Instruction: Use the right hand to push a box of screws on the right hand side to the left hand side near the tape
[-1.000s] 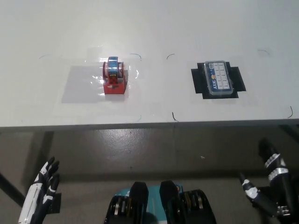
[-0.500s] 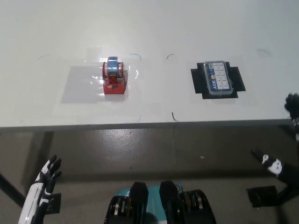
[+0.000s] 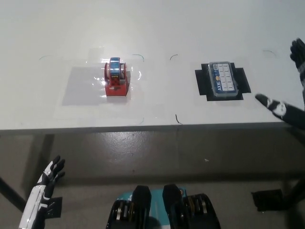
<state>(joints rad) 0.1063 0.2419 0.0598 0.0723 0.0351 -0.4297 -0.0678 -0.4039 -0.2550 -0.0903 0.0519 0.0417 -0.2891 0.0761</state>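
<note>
The black right hand [image 3: 291,90] is raised over the right edge of the white table [image 3: 190,28], its fingers spread wide and holding nothing, just right of the box of screws [image 3: 223,79] and not touching it. The box lies on a black mat [image 3: 202,81], well apart from the red tape dispenser [image 3: 116,78] on the left. The white left hand [image 3: 42,193] hangs low at near left, fingers apart.
</note>
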